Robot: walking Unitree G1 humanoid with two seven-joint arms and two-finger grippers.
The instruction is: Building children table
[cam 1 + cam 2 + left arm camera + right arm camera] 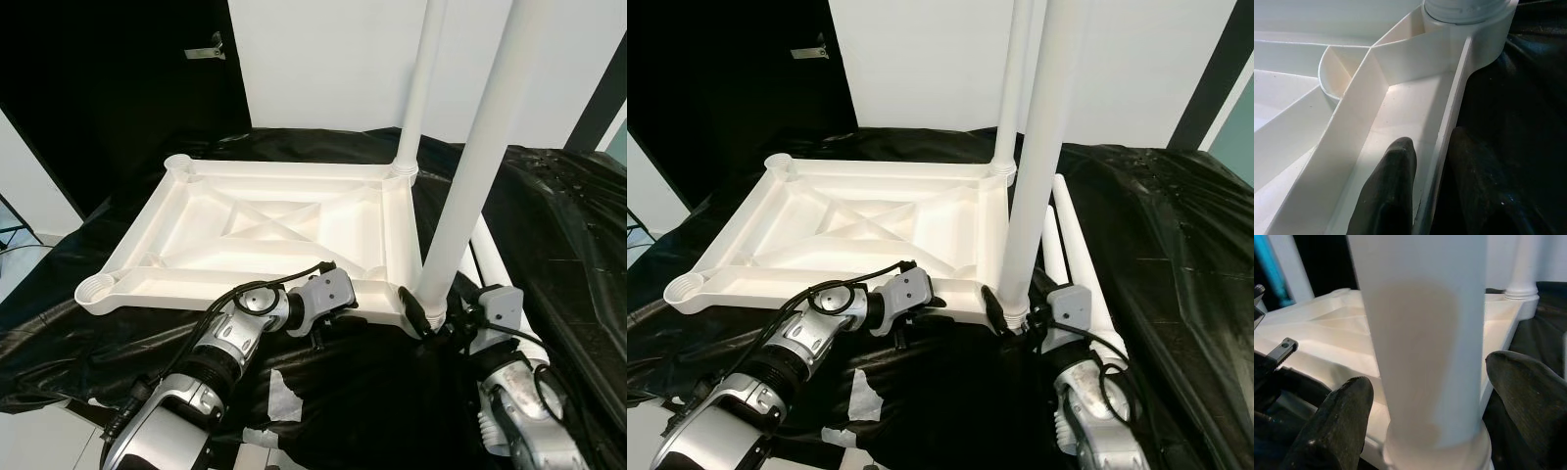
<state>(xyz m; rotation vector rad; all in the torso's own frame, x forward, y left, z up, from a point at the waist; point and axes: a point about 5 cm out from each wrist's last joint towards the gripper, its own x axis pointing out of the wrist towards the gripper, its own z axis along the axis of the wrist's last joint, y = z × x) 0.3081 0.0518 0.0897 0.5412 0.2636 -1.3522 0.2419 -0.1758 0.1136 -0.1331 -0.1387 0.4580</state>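
Our white tabletop (265, 230) lies upside down on black sheeting (549, 215), ribs up. Two legs stand vertical in its right-hand corner sockets: the near leg (470, 166) and the far leg (421, 88). Spare legs (1073, 250) lie flat just beside them, long axes running away from us. Our left wrist view shows the left gripper (1432, 161) pinching the near rim (one finger each side). Our right gripper (1425, 401), arm reaching forward, straddles the near leg's base, its fingers (1337, 416) spread and not quite touching.
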